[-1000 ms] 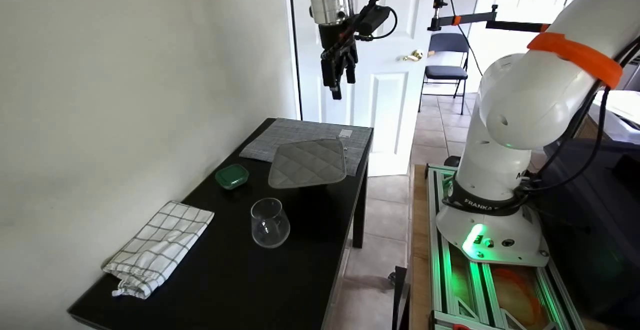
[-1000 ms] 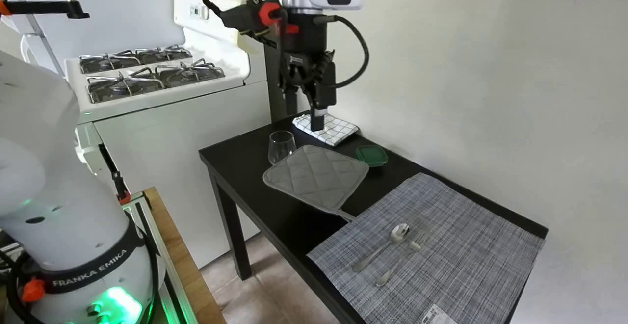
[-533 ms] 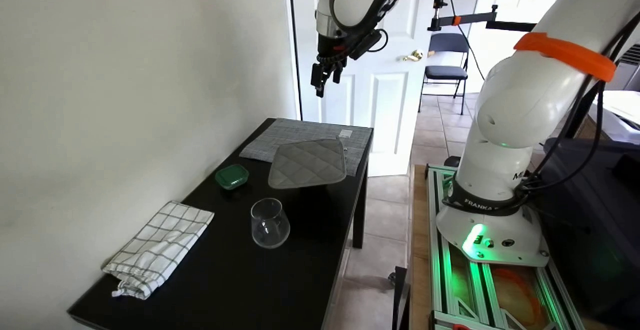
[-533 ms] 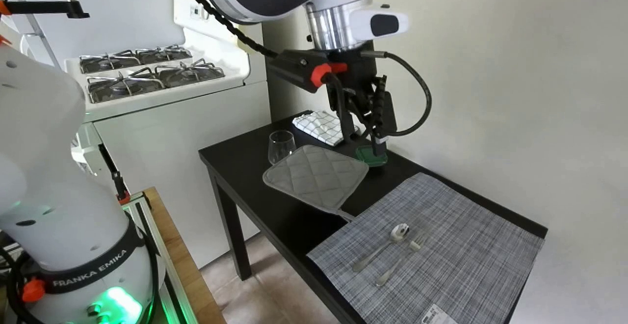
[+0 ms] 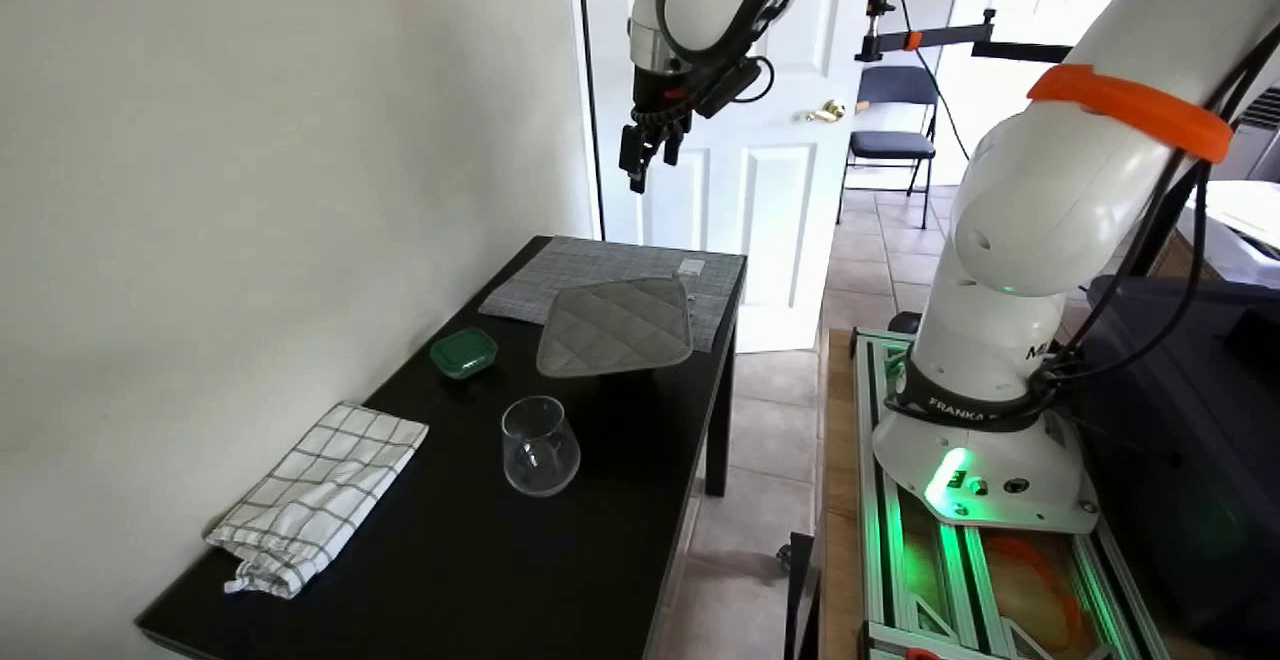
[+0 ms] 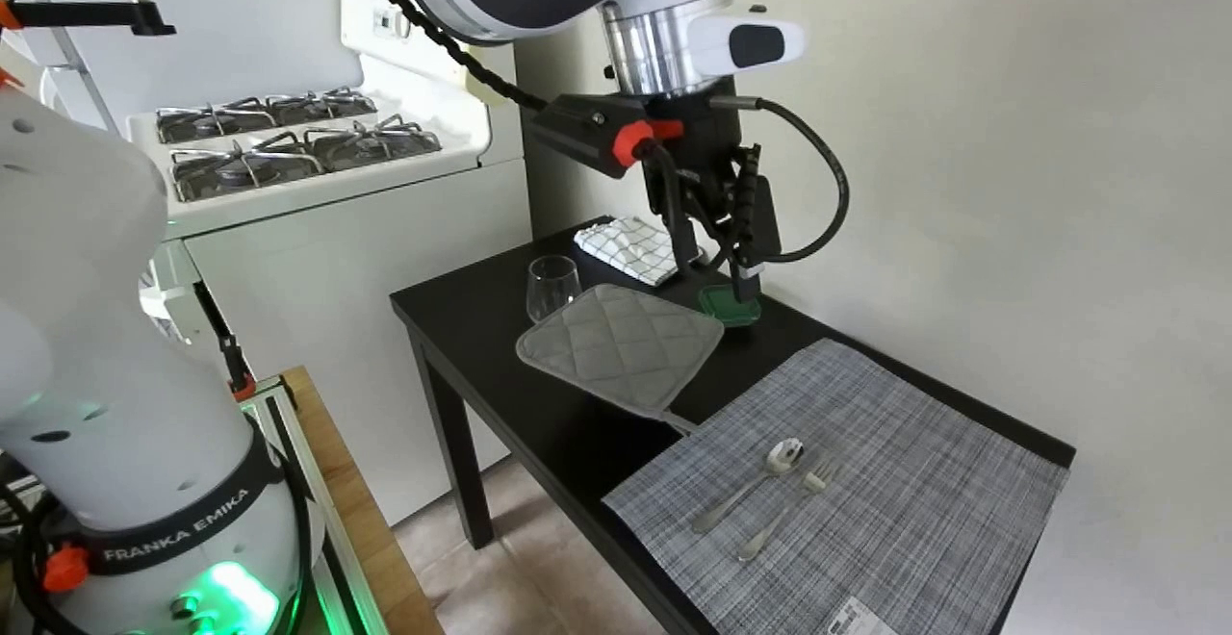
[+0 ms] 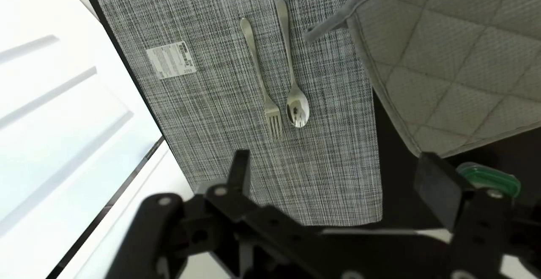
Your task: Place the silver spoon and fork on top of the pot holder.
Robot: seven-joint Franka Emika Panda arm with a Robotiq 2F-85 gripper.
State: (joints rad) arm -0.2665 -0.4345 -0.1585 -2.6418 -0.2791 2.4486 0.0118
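Silver spoon (image 7: 296, 98) and fork (image 7: 271, 106) are lying near a label (image 7: 171, 60); the "FRANKA EMIKA" arm (image 6: 164, 443) is bearing a wide-gaping hand (image 7: 337, 175).

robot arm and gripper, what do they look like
The arm is white and rounded, with an orange band, a black base collar lettered FRANKA EMIKA and a silver wrist ring. The gripper is black and two-fingered, with a black cable looping beside it.

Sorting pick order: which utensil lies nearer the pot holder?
The spoon: in the wrist view it lies between the fork and the pot holder; the fork sits toward the white label.
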